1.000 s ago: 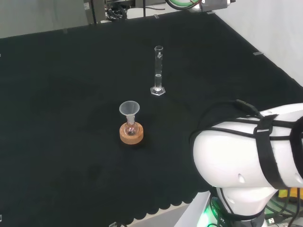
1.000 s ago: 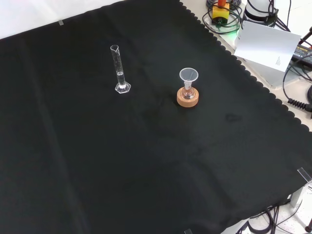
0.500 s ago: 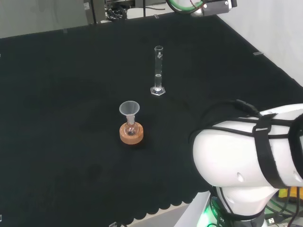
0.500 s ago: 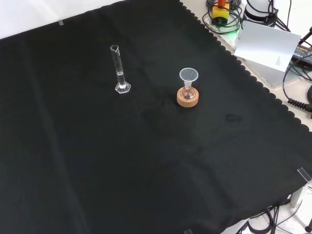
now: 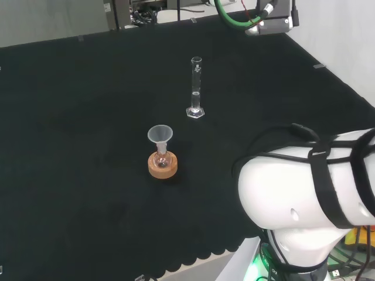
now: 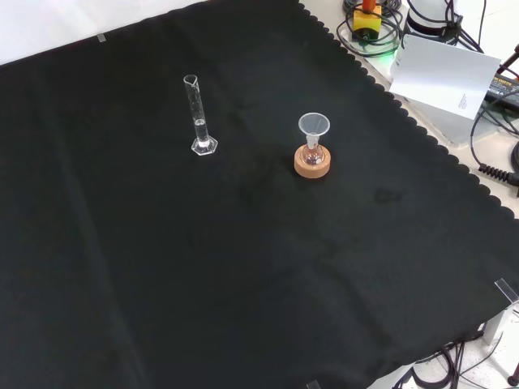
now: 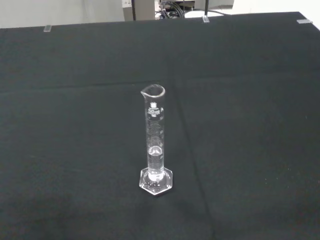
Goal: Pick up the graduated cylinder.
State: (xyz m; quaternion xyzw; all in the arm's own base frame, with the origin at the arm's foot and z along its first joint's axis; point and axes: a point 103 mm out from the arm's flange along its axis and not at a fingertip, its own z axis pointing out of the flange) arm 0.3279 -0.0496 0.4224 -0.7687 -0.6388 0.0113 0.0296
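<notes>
The graduated cylinder (image 5: 195,88) is a tall, narrow clear tube on a hexagonal foot, standing upright on the black cloth. In the front view the cylinder (image 6: 198,116) stands left of centre, and in the wrist view the cylinder (image 7: 154,145) sits in the middle, some way off, with a liquid level seemingly low in it. Nothing touches it. A grey end piece of the arm with a green cable (image 5: 270,16) hangs high at the top of the head view, to the right of and beyond the cylinder.
A small round flask with a clear funnel (image 5: 160,137) stands on a cork ring (image 5: 162,168), nearer than the cylinder in the head view; the flask (image 6: 313,147) is to the cylinder's right in the front view. The arm's white link (image 5: 304,199) bulks at lower right. A white box (image 6: 446,77) and cables lie beyond the cloth's scalloped edge.
The arm's end piece with the green cable has come down and to the right at the top of the head view. The cylinder and the flask have stayed in place.
</notes>
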